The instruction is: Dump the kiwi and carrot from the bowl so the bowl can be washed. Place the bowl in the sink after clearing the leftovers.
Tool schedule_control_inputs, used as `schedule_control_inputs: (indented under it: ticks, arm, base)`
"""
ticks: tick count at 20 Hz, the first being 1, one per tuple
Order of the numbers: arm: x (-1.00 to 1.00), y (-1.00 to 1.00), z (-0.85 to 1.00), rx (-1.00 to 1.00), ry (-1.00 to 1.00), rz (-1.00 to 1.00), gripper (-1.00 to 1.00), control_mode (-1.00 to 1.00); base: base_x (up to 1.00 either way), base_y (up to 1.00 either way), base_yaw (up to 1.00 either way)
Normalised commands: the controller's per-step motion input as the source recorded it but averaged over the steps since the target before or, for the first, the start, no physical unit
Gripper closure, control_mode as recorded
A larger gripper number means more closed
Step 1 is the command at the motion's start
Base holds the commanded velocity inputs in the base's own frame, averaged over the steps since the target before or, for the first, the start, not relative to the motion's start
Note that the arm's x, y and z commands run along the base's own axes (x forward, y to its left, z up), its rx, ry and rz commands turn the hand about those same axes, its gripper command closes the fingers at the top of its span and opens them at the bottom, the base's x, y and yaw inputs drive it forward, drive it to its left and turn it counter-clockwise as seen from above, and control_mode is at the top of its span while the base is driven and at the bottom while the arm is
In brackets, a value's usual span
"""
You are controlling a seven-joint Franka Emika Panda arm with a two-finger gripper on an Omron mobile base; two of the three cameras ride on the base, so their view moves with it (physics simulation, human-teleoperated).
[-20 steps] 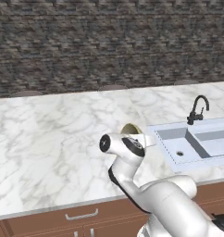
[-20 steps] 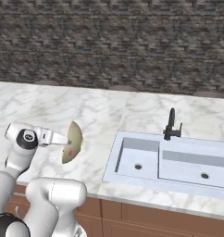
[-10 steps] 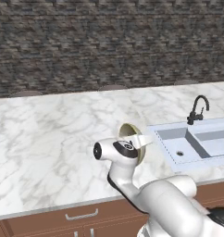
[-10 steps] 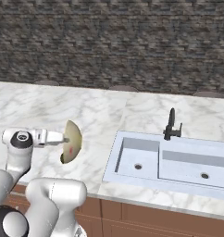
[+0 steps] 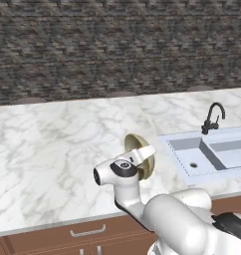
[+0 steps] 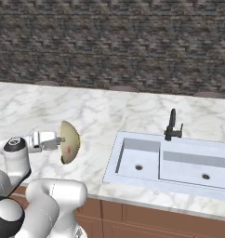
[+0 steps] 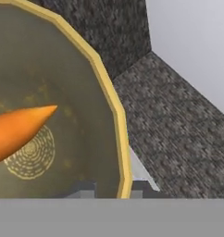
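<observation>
1. No words, letters or numbers are showing anywhere in these pictures.
2. The bowl (image 7: 63, 106) is showing only a ring pattern inside, and that is not writing.
3. The sink (image 6: 170, 160) and the desk (image 5: 53, 149) are carrying no labels or signs.

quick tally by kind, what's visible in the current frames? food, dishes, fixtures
Carrots: 1, carrot inside the bowl
Kiwis: 0 visible
Bowls: 1, bowl tipped on edge at the claw
Sinks: 1, sink set in the counter
Faucets: 1, faucet behind the sink
Total: 4
</observation>
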Motion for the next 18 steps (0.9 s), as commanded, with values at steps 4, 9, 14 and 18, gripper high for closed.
schedule_control_inputs:
  ticks: [4, 9, 14, 18]
  arm:
    - [0.00, 0.18, 0.23, -0.31, 0.00, -0.02, 1.00, -1.00]
    - [0.00, -0.05, 0.45, -0.24, 0.05, -0.11, 1.00, -1.00]
    - [-0.02, 0.00, 0.08, -0.02, 0.00, -0.01, 1.00, -1.00]
    - [0.00, -0.51, 0.10, 0.06, -0.07, -0.07, 1.00, -1.00]
  base:
    - [0.00, 0.00, 0.00]
    - [0.00, 0.00, 0.00]
    - [0.00, 0.00, 0.00]
    - [0.00, 0.00, 0.00]
